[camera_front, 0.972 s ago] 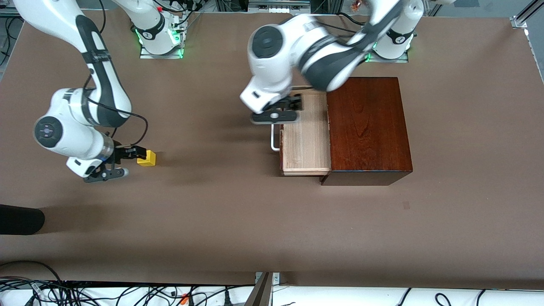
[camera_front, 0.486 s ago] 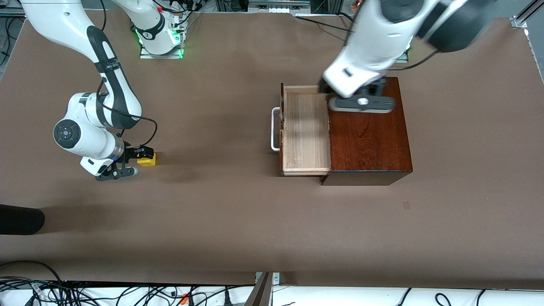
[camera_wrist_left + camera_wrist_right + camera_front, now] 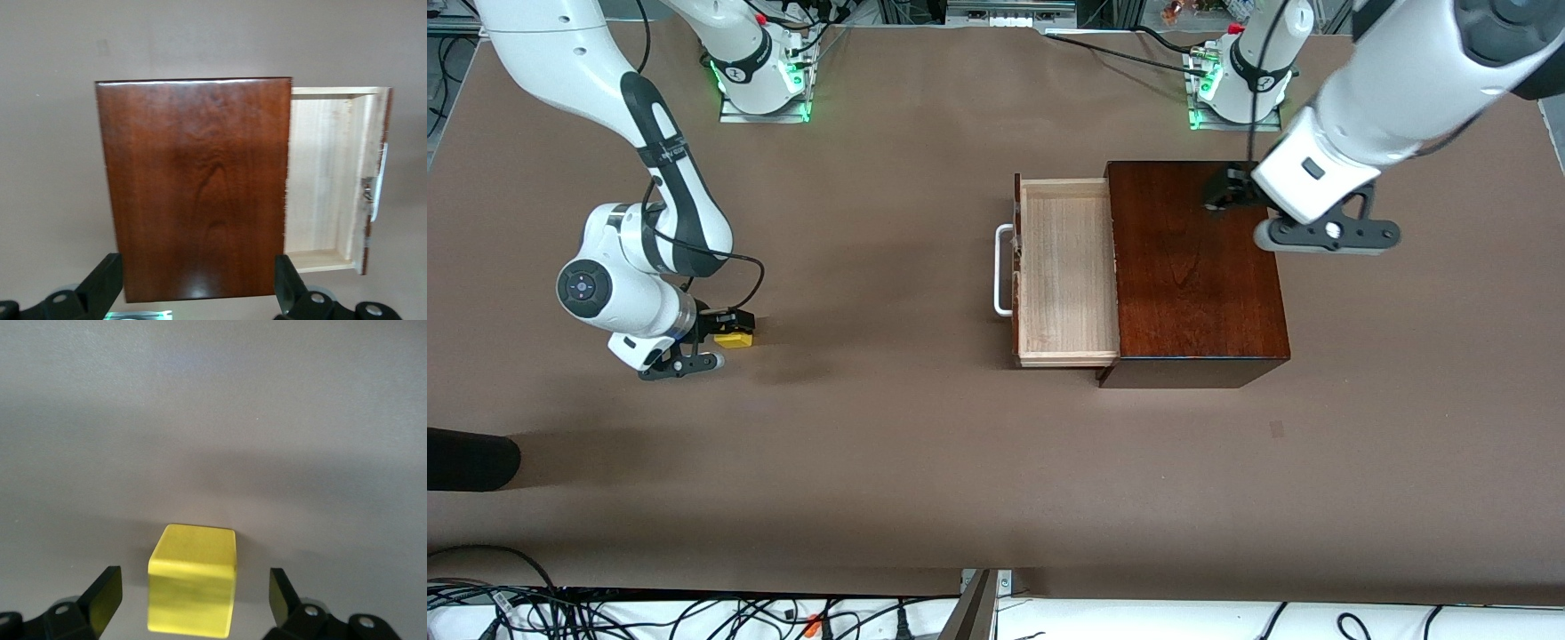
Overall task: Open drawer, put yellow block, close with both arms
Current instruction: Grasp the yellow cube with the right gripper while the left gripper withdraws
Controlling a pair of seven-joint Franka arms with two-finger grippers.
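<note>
While the drawer point(image 3: 1067, 271) stands pulled out of the dark mahogany box point(image 3: 1196, 267) toward the right arm's end of the worktop point(image 3: 925, 462), its pale wood tray lies bare and its white U-shaped handle point(image 3: 1001, 270) sticks out from the reddish-brown front. In the left wrist view the same tray point(image 3: 323, 177) shows beside the glossy box top point(image 3: 197, 187).

Over the box's edge toward the left arm's end hangs the left end effector point(image 3: 1227, 191), up in the air. Its black fingers point(image 3: 100, 287) are spread wide apart with nothing between them, framing the box top from above.

Down at the worktop near the right arm's end, the right end effector point(image 3: 725, 327) is set around the yellow block point(image 3: 736, 339). The block sits on the brown surface, well apart from the drawer. In the right wrist view the cube point(image 3: 193, 587) lies between the two fingers point(image 3: 103, 600), which are spread to either side of it with a visible gap at each face, so they straddle the block without pinching it.
</note>
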